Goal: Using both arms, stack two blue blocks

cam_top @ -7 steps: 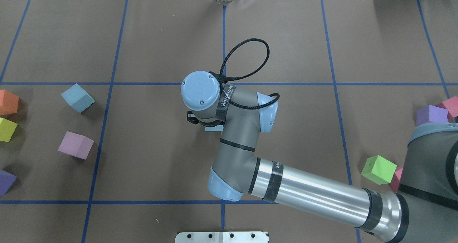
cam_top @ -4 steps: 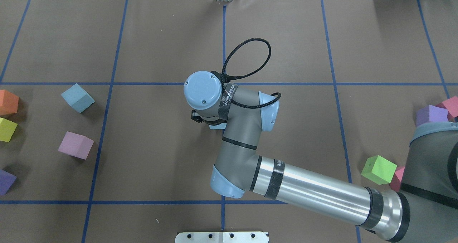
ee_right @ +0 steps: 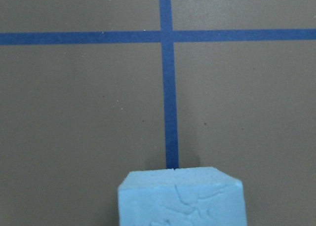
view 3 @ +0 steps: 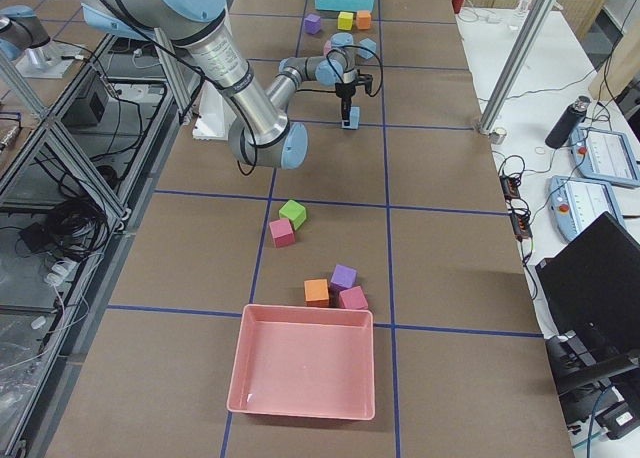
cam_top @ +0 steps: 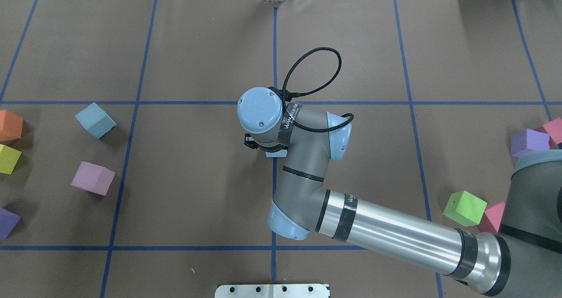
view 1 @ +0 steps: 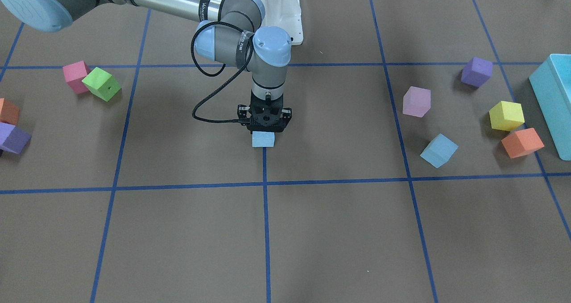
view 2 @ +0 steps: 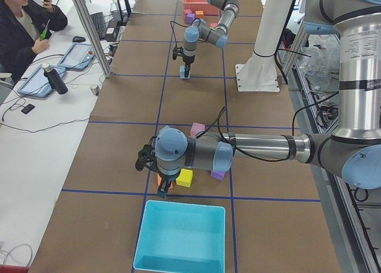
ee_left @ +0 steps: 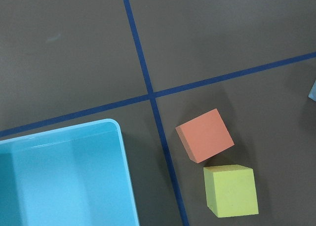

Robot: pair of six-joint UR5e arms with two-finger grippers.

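Foam is what the right gripper (view 1: 266, 123) is holding: its jaws are narrow around the top of the held blue block (view 1: 262, 139), with the arm pointing straight down over the middle of the table. I judge it is bringing this block to the centre because both arms are able to reach that place, so it is serving as the base of the stack. The block is hanging on or just beside the blue tape line (ee_right: 168, 88). Whether it is already touching the table, I cannot tell.

The second blue block (view 1: 439, 150) is lying well apart, on the robot's left side, near a pink cube (view 1: 416, 101). It is waiting there for the left arm, in my judgement.

The overhead view is hiding the right gripper almost completely under the wrist and showing only a thin edge of the held block. The front-facing view is showing the grasp clearly. The left gripper (view 2: 161, 185) is appearing only in the left side view, so I cannot tell how its jaws are standing. Its wrist camera is looking down on an orange cube (ee_left: 204, 135), a yellow cube (ee_left: 231, 190) and the corner of a teal box (ee_left: 114, 137).
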